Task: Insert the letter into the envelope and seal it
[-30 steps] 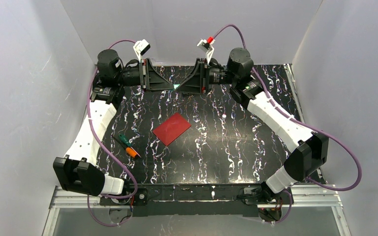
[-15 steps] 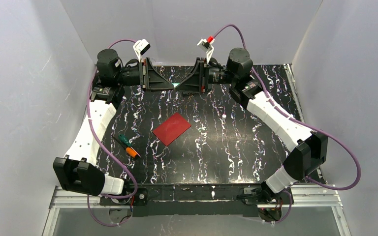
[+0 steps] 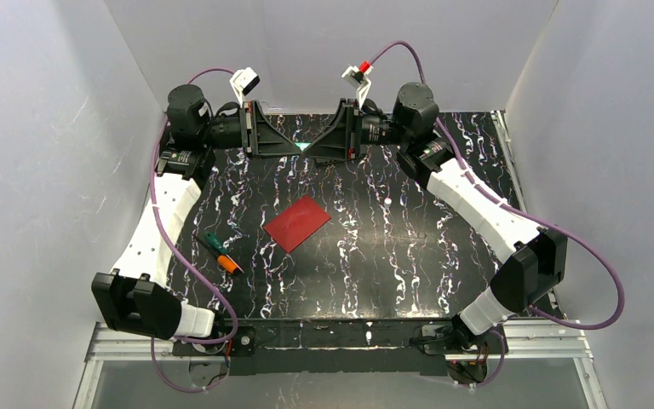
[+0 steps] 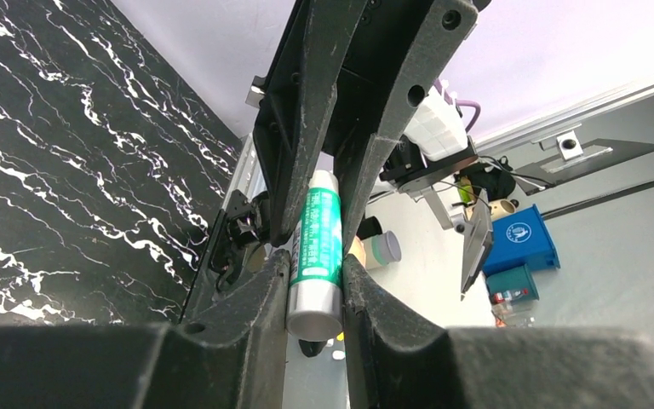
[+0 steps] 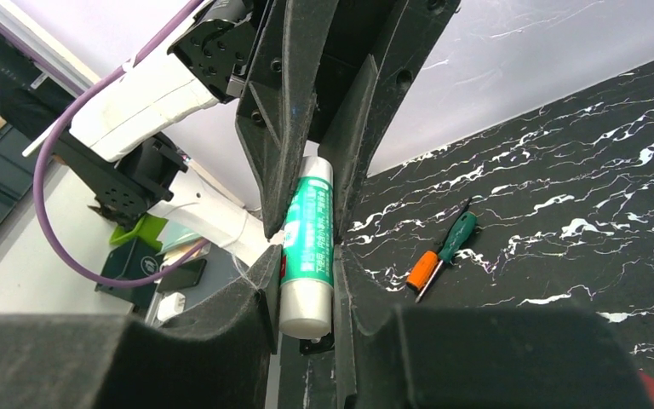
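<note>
The dark red envelope (image 3: 297, 223) lies flat and closed in the middle of the black marbled table (image 3: 409, 247). The letter is out of view. Both arms reach to the back of the table, tip to tip. They share a green glue stick (image 4: 317, 247) (image 5: 308, 239), which shows as a teal sliver (image 3: 305, 146) in the top view. My left gripper (image 4: 315, 260) (image 3: 295, 145) is shut on its silver end. My right gripper (image 5: 306, 256) (image 3: 315, 147) is shut on its white cap end.
A green and an orange screwdriver (image 3: 222, 253) (image 5: 443, 251) lie left of the envelope. White walls close in the table on three sides. Purple cables loop from both arms.
The left jaws have narrowed onto the glue stick. Both arms stay tip to tip at the back, and the envelope and screwdrivers have not moved.
</note>
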You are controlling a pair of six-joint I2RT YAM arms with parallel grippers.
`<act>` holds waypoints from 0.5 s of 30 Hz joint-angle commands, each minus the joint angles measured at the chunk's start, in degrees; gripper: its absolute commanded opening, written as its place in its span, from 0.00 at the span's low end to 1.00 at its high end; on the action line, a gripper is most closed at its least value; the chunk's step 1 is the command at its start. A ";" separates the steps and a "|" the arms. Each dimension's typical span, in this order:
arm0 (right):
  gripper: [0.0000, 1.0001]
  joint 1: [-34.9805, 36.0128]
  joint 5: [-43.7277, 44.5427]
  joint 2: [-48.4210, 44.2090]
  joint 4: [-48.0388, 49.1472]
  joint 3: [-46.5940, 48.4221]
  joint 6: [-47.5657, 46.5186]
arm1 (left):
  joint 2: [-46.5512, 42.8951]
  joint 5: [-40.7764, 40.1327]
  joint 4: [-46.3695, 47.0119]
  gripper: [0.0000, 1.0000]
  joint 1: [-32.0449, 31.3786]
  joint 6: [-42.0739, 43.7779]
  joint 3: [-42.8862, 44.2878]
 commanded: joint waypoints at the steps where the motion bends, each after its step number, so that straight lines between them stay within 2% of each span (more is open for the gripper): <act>1: 0.01 0.44 -1.30 -0.05 3.83 0.71 2.41 | -1.51 0.96 0.55 0.00 -0.26 2.07 1.97; 3: 0.01 0.44 -0.69 0.06 4.39 0.95 4.00 | -2.34 -1.27 -0.26 0.00 -0.22 4.08 1.61; 4: 0.08 0.44 0.06 -0.03 3.73 1.12 4.11 | -2.29 -1.85 -0.54 0.00 -0.18 4.55 1.52; 5: 0.26 0.40 1.28 -0.20 3.03 1.23 4.07 | -2.27 -2.86 -0.91 0.00 -0.18 4.91 1.20; 7: 0.53 0.27 4.10 -0.77 2.15 1.02 4.00 | -2.45 -4.82 -1.19 0.00 0.14 5.80 0.01; 9: 0.75 0.19 6.78 -1.57 1.89 0.22 3.91 | -2.56 -7.05 -2.09 0.00 0.76 6.94 -1.14; 10: 0.82 -0.01 8.67 -2.28 1.48 -0.49 3.60 | -2.70 -8.18 -2.39 0.00 1.22 7.65 -1.82; 13: 0.89 -0.81 16.72 -5.27 -2.32 -3.03 0.77 | -3.20 -10.94 -4.37 0.00 3.08 8.74 -3.84; 15: 0.90 -1.49 25.05 -7.11 -9.36 -2.94 -2.27 | -3.88 -11.55 -3.71 0.00 4.64 8.14 -5.62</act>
